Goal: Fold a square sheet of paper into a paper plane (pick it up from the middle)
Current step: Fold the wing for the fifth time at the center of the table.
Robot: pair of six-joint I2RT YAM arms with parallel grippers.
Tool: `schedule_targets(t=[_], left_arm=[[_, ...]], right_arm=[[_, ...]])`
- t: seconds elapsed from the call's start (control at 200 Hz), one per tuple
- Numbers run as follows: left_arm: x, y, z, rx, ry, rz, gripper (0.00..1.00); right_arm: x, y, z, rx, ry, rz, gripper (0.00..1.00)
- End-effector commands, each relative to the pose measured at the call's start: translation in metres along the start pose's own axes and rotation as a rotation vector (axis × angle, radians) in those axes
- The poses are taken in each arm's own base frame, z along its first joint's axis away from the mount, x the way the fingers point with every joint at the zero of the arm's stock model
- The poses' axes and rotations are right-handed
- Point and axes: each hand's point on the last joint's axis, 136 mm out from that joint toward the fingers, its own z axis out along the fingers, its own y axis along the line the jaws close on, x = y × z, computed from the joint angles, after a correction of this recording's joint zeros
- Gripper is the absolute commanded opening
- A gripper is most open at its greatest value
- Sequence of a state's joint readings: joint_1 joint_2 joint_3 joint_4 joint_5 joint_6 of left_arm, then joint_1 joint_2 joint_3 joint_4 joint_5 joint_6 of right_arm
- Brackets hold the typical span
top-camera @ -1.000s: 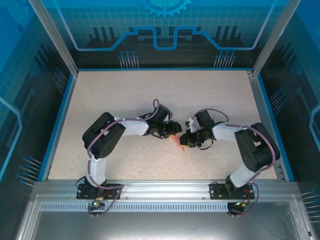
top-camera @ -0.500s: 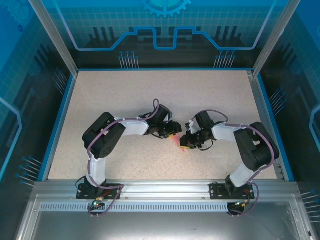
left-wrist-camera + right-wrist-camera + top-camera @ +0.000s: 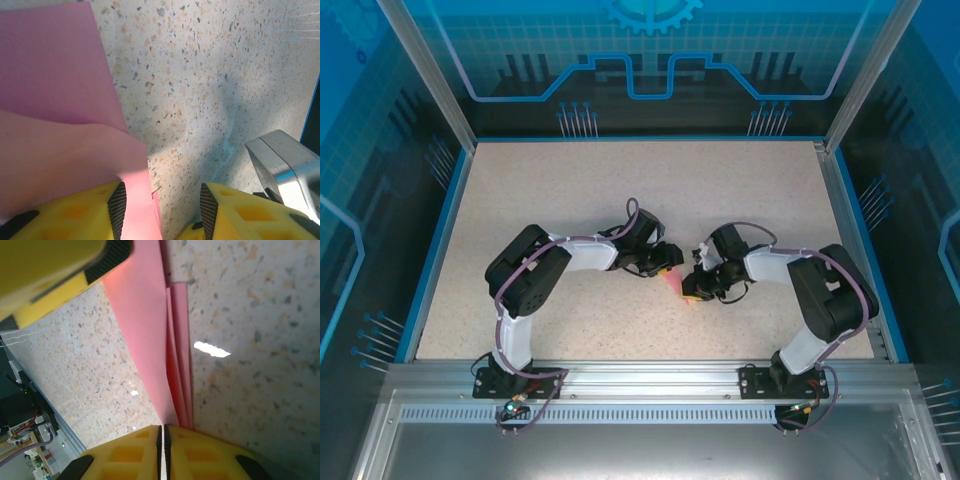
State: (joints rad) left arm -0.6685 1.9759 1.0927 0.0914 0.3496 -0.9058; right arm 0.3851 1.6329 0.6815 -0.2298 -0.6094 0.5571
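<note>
Right gripper [image 3: 162, 429]: I had it clamped on the layered edge of the sheet of paper [image 3: 142, 335], probably to hold the creases together at centre of the worktop [image 3: 570, 190]. My left gripper [image 3: 162, 202], at the paper's 10 o'clock, stood jaws apart, likely ready to regrip.

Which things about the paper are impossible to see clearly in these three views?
Top external: fold shape of the paper, too small, half under the left gripper and right gripper.
Left wrist: the paper's outline, cut off by the frame's left and bottom edges.
Right wrist: how many layers the right gripper pinches, blurred.
</note>
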Motion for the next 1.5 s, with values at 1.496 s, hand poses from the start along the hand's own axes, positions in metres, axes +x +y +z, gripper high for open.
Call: schedule_targets(t=[1.496], left_arm=[[0.011,0.028,0.009,-0.085,0.059,-0.020,0.46]], right_arm=[[0.028,-0.005,-0.030,0.109,-0.028,-0.009,0.19]])
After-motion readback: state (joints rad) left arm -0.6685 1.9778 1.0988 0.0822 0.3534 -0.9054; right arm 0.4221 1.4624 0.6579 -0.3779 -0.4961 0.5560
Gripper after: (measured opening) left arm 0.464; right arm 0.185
